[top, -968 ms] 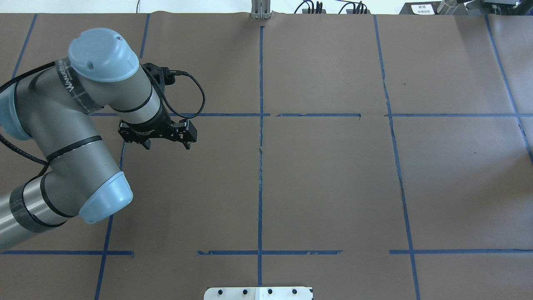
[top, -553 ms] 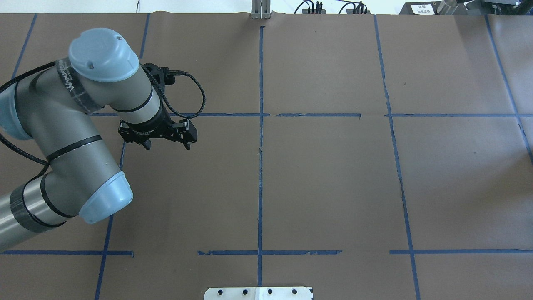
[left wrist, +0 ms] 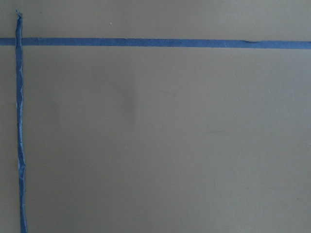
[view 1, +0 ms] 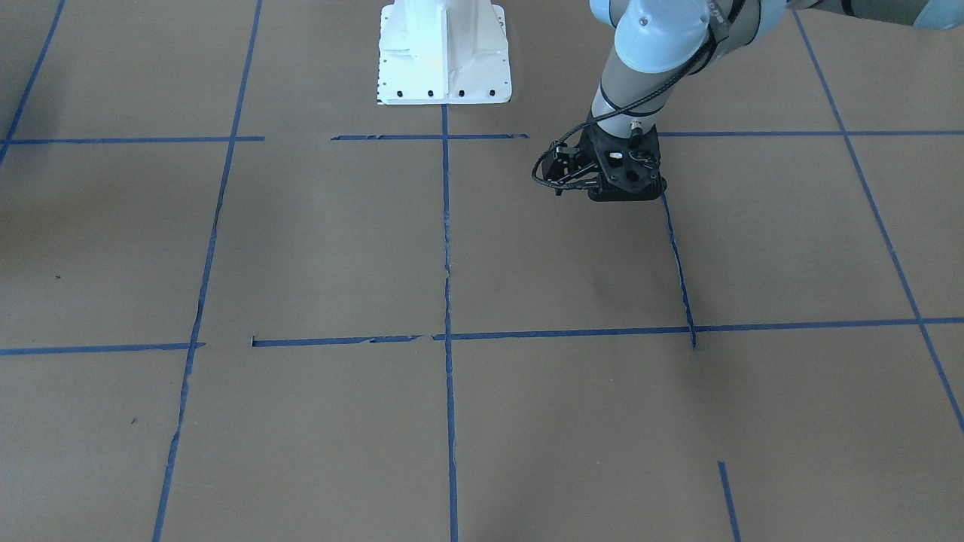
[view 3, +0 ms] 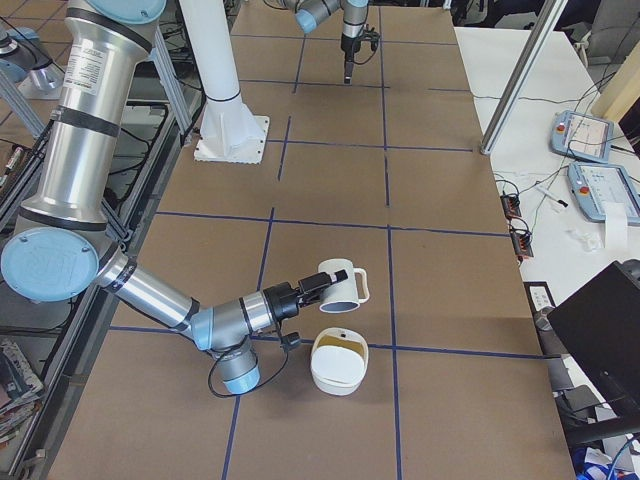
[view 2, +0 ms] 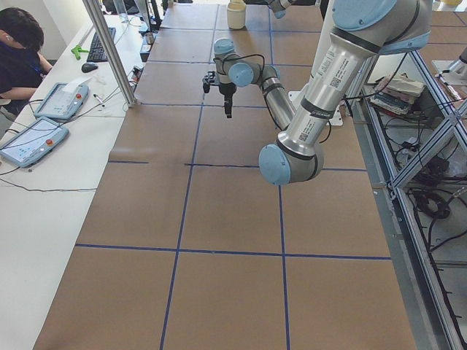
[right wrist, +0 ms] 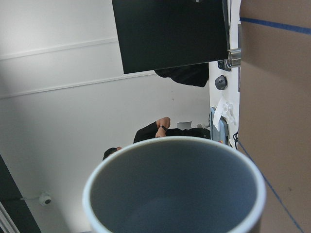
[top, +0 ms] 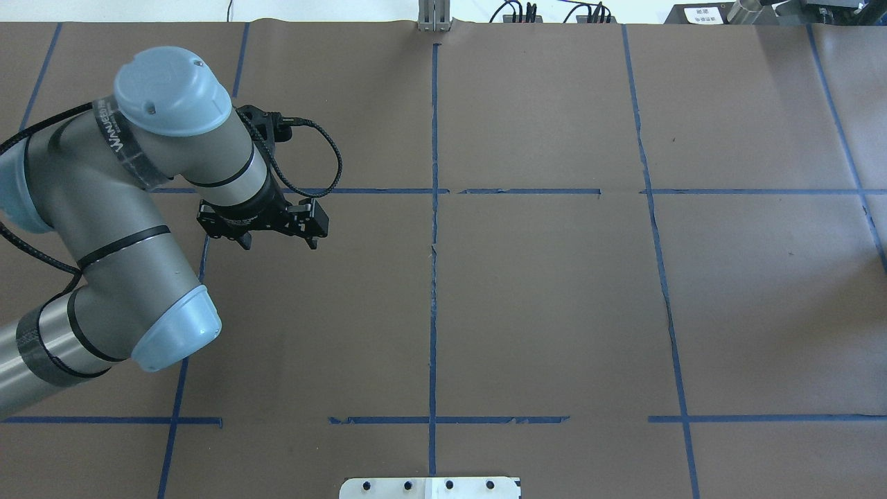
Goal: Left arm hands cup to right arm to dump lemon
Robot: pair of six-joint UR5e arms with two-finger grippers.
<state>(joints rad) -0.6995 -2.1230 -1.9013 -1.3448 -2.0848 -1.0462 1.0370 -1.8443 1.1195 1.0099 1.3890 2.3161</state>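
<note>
The small white mug with a loop handle [view 3: 337, 274] hangs in the air at the tip of the near, right arm's black two-finger gripper [view 3: 313, 289], over the end of the table on the robot's right. It is tipped on its side, its dark mouth turned toward the right-side camera and its handle pointing away from the arm. In the right wrist view its white rim and grey inside fill the lower half of the picture. The right gripper's fingers are clamped on the mug.

Just below the mug in that view a squat white bowl [view 3: 335, 378] stands on the table, apart from the mug. A yellowish patch [view 3: 338, 346] lies inside it, too small to make out.

Well away, over the table's other half, the left arm's black gripper [top: 278, 242] points down with its two fingers spread apart and nothing between them. Its wrist camera sees only brown paper and blue tape.

The table [top: 554, 312] is covered in brown paper marked into squares by blue tape lines [top: 434, 291]. The robot's white pedestal [view 1: 444, 53] stands at its edge, and a person in dark clothes [view 2: 16, 55] sits at a white side table
</note>
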